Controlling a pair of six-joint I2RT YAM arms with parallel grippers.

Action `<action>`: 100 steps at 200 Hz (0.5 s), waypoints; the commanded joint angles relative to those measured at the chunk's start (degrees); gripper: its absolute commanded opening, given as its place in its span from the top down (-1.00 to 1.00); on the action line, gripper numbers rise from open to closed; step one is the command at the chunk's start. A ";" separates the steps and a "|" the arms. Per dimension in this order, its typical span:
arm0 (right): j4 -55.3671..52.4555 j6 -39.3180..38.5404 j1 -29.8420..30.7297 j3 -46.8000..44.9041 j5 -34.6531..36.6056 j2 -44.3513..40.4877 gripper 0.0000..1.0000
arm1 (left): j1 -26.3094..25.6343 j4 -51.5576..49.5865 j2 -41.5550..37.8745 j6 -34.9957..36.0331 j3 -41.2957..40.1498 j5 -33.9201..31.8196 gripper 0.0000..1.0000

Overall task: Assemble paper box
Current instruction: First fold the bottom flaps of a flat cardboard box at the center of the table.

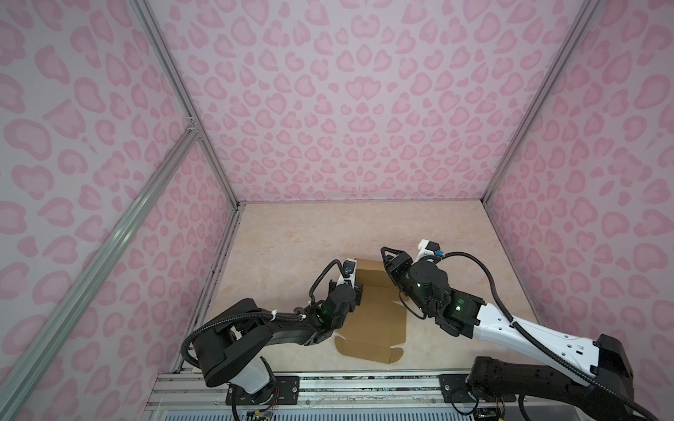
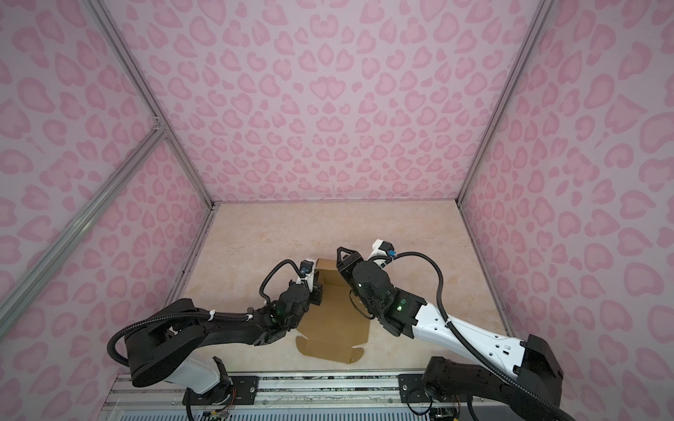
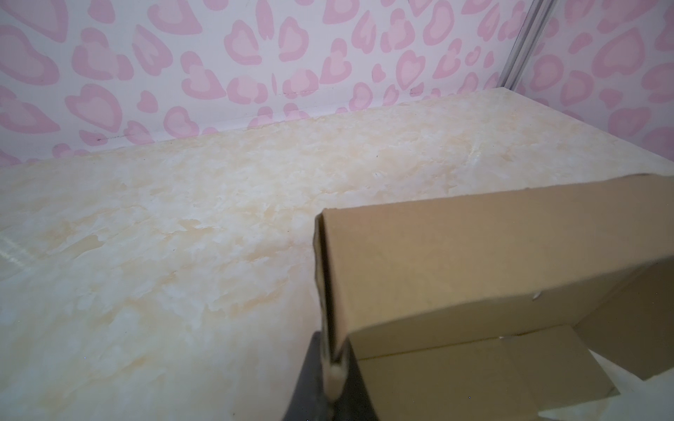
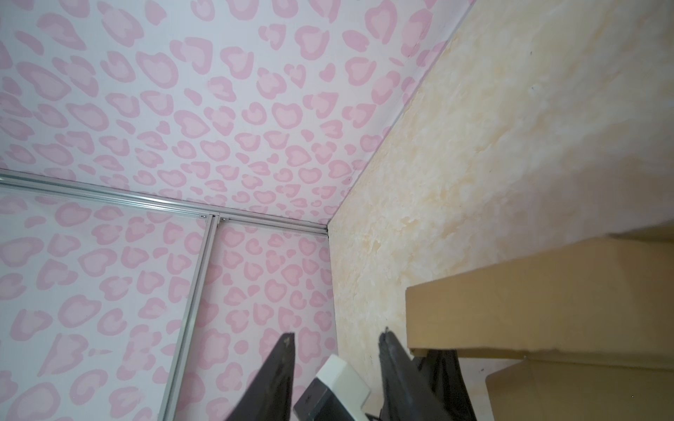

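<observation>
The paper box (image 1: pixel 379 320) (image 2: pixel 339 324) is brown cardboard lying mid-table, its far part folded up into walls and its near flaps flat. My left gripper (image 1: pixel 358 288) (image 2: pixel 318 288) is at the box's left wall. In the left wrist view it (image 3: pixel 332 359) is shut on that upright wall's edge, with the box (image 3: pixel 474 255) rising beyond it. My right gripper (image 1: pixel 387 260) (image 2: pixel 342 257) hovers over the box's far right corner. In the right wrist view it (image 4: pixel 337 339) is open with nothing between its fingers, and the box (image 4: pixel 547 299) lies just beside one finger.
The marbled beige table (image 1: pixel 291 237) is closed in by pink heart-patterned walls (image 1: pixel 346 109) with aluminium posts at the corners. A metal rail (image 1: pixel 364 382) carrying both arm bases runs along the front edge. The left arm's white camera mount (image 4: pixel 339 379) sits close behind my right fingers.
</observation>
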 commanded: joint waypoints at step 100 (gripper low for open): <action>11.86 -5.89 -5.69 2.30 -23.42 16.10 0.35 | 0.09 5.46 -5.95 2.60 -8.81 6.73 0.91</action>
